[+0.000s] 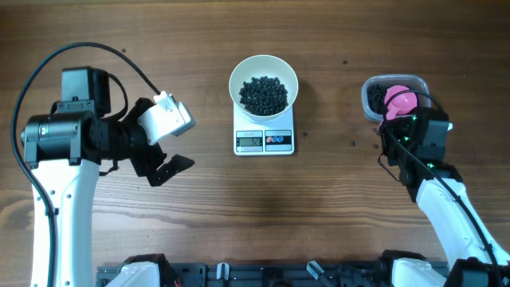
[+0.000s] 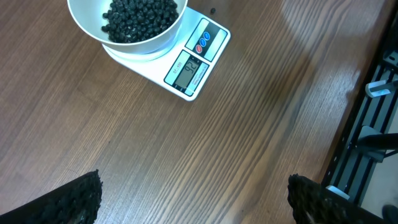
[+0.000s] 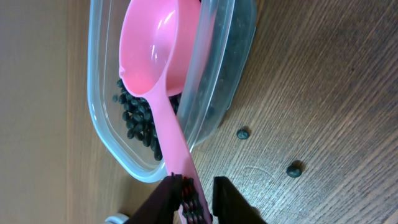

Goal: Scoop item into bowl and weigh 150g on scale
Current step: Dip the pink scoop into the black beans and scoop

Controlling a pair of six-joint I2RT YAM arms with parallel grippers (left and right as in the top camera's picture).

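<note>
Near the table's right edge, the right gripper straddles the pink scoop's handle, jaws nearly closed; a firm grip cannot be confirmed. Seat the handle squarely between the pads before lifting from the tub. Beads lie in the bowl on the scale, mid-table. The left gripper stands open.

Dark brown wood counter fills all three views, its fine straight grain running side to side from overhead. Plank seams are faintly visible. A black metal rail runs along the near edge, and the left wrist view shows a small pale clip on it. Light is soft and even, with a pale sheen on the wood at the top right of the left wrist view. Shadows are faint.
</note>
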